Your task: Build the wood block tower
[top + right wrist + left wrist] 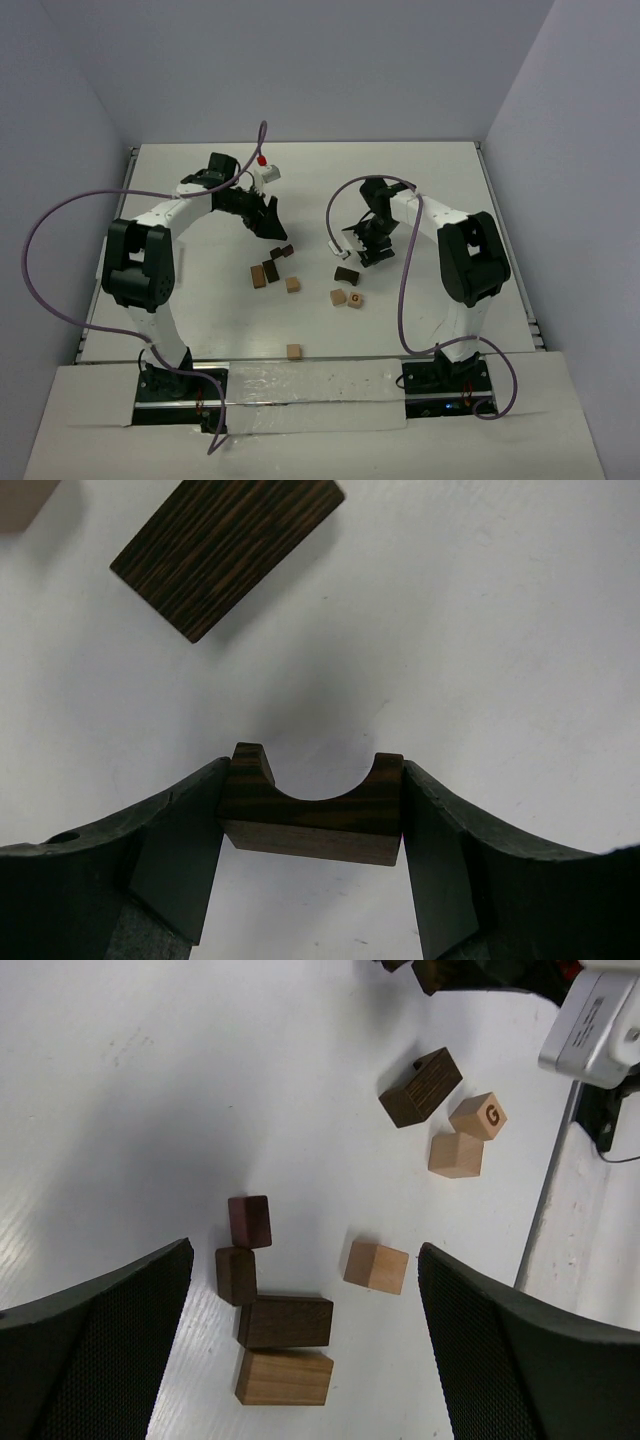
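The right gripper (312, 810) pinches the dark arch block (300, 830) by its ends, the left gripper (305, 1260) is spread wide; hold the block level when setting it down.

Fixed camera above and behind the arms (150, 270) looks down over the whole worktop (200, 180). Both wrist cameras face downward, the right far closer; all three views share one dark slab block (225, 555).
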### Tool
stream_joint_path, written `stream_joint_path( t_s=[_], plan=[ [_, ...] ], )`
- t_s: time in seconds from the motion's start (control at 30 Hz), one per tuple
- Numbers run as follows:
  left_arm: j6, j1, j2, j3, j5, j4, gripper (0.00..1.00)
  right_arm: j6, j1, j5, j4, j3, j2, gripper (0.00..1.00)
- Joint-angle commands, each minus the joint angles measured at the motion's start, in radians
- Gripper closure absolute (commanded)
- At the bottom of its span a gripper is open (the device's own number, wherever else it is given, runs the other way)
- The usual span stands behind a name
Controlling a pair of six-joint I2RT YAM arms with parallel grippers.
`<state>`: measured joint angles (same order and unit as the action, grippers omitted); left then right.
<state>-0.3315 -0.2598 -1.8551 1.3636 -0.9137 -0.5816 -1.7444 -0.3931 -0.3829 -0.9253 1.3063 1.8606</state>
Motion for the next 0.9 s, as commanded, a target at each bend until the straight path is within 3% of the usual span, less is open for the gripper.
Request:
stream_joint_path(
  t_s=[0.0,0.33,0.57,0.87],
  plan=[
    [0.051,0.07,0.053,-0.001,-0.125,0.001,0.01,-0.149,-0.051,0.045,-0.038,0.011,0.012,1.0],
    [0.029,0.085,0.134,-0.061,-0.136,-0.019,0.01,-0.204,-0.14,0.146,0.028,0.007,0.059,0.99],
    [0.018,0.096,0.162,-0.096,-0.146,-0.024,0.01,-0.147,-0.224,0.182,0.04,0.002,0.054,0.89],
    [0.0,0.105,0.175,-0.097,-0.152,-0.036,0.01,-0.218,-0.259,0.197,0.016,-0.019,0.025,0.81]
  ],
)
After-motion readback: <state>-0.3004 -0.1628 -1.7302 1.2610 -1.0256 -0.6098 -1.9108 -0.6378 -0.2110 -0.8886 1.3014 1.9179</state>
